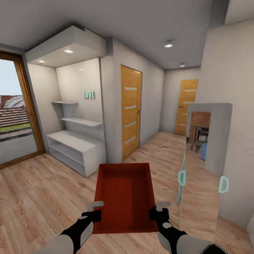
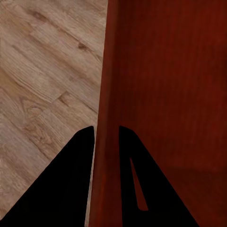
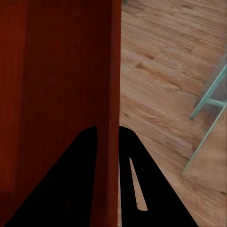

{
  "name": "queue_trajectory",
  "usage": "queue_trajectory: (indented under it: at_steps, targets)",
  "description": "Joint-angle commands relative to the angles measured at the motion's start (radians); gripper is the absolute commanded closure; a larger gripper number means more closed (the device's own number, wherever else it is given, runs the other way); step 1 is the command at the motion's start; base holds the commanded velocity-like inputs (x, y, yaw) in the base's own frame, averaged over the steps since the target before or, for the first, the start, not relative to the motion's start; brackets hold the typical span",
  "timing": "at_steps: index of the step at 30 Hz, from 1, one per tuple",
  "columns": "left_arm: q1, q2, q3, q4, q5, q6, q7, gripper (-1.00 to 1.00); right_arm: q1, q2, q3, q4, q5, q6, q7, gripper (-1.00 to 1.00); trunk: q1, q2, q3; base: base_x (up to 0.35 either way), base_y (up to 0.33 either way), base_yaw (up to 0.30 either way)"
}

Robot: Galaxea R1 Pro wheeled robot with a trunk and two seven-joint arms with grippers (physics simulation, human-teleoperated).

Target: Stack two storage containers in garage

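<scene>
Head view: a red-orange storage container (image 1: 124, 197) is carried out in front of the robot, open top up, long side pointing away, above the light wood-plank floor (image 1: 42, 190).
Left hand (image 1: 94, 211): clamped on the container's left wall near the close end, one finger inside the bin and one outside.
Right hand (image 1: 158, 209): clamped on the right wall opposite, same arrangement, so the bin hangs between the two hands.
Left wrist view: there's the wall of the storage container (image 2: 106, 94) running straight between the two dark fingers (image 2: 61, 189), pinched tight, with the bin's red inside on one side and wood planks (image 2: 42, 85) on the other.
Right wrist view: same story mirrored, the container wall (image 3: 113, 85) gripped between the dark fingers (image 3: 156, 189), wooden floor (image 3: 161, 71) beyond, and a pale teal frame (image 3: 210, 101) standing on the planks nearby.
Surroundings: white alcove with shelves (image 1: 79, 121) and a low white cabinet (image 1: 72, 146) ahead on the left, teal letters (image 1: 89, 94) on its back wall; a wood-framed glass door (image 1: 17, 109) at far left.
Hallway: two wooden doors, one near (image 1: 130, 111), one at the far end (image 1: 187, 106).
Right side: a tall mirror panel (image 1: 208, 141) on teal supports, brickwork reflected in it.
</scene>
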Motion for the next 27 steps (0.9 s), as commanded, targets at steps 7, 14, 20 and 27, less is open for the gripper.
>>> queue_trajectory:
  at_steps: [7, 14, 20, 27]
  targets:
    - [0.0, 0.003, 0.018, -0.005, -0.009, 0.004, 0.019, 1.0, -0.001, 0.001, -0.056, 0.0, 0.004, 0.002, 0.0, 1.0, 0.001, -0.002, -0.002, 0.314, 0.188, 0.0]
    - [0.0, 0.003, 0.018, -0.005, -0.009, 0.004, 0.019, 1.0, -0.001, 0.001, -0.056, 0.0, 0.005, 0.001, 0.0, 1.0, 0.001, -0.002, -0.002, 0.313, 0.188, 0.0]
    - [0.0, 0.003, 0.018, -0.005, -0.009, 0.004, 0.018, 1.0, -0.001, 0.001, -0.056, 0.0, 0.005, 0.0, 0.0, 1.0, 0.001, -0.002, 0.0, 0.313, 0.188, -0.067]
    - [0.0, 0.003, 0.017, -0.005, -0.009, 0.004, 0.018, 1.0, -0.001, 0.001, -0.056, 0.0, 0.005, 0.0, 0.0, 1.0, 0.001, -0.002, 0.003, 0.314, 0.188, -0.253]
